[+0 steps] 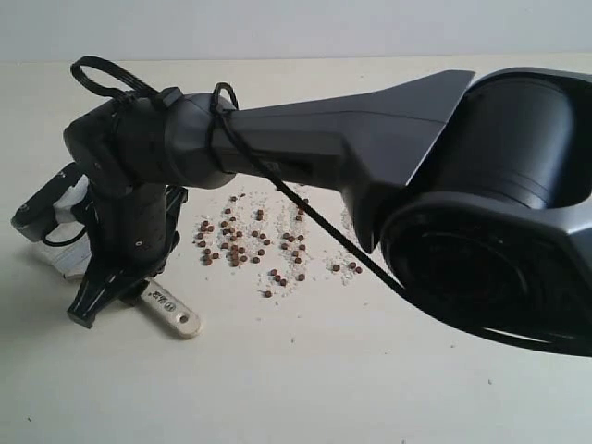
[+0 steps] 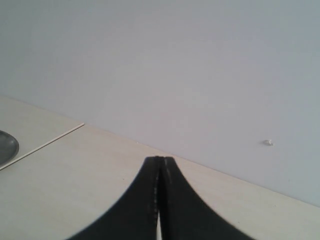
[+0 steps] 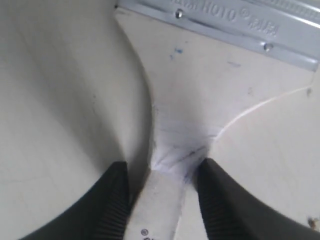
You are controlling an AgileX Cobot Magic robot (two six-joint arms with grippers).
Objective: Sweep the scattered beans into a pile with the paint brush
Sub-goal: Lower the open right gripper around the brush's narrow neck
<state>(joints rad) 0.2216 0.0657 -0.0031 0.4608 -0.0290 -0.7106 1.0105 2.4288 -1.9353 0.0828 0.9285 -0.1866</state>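
- Grip is the first weak point: the right gripper [image 3: 160, 172] is seen with its jaws apart, one on each side of the narrow neck of the paint brush [image 3: 200, 85], and a sliver of shadow is left between one jaw and the cream handle [image 1: 174, 313], so nothing is judged to be clamped yet
- Slippage is risked if the jaws are closed exactly there, since the neck flares towards the silver band [image 3: 225, 22]; a tapered edge can be squeezed out of the pads, and the brush may be twisted or pushed along the table [image 1: 370, 388] rather than lifted
- Position of the brush is noted: it is laid flat at the left of the exterior view, its holed handle end towards the near side, near the left edge of the bean patch but apart from it
- Scatter is the next hazard: the beans [image 1: 245, 242] are spread loosely in the middle of the table, mixed with pale grit [image 1: 277, 215], and being round they can be sent rolling if the brush is brought down hard or dragged fast
- Collision is possible, as the right arm is stretched across the middle above the beans and a black cable [image 1: 324, 231] is seen crossing in front of them; a lowered forearm could be dragged through the patch
- Help from the left gripper [image 2: 160, 161] cannot be counted on: its jaws are pressed together on nothing, and no brush or bean is shown in its view
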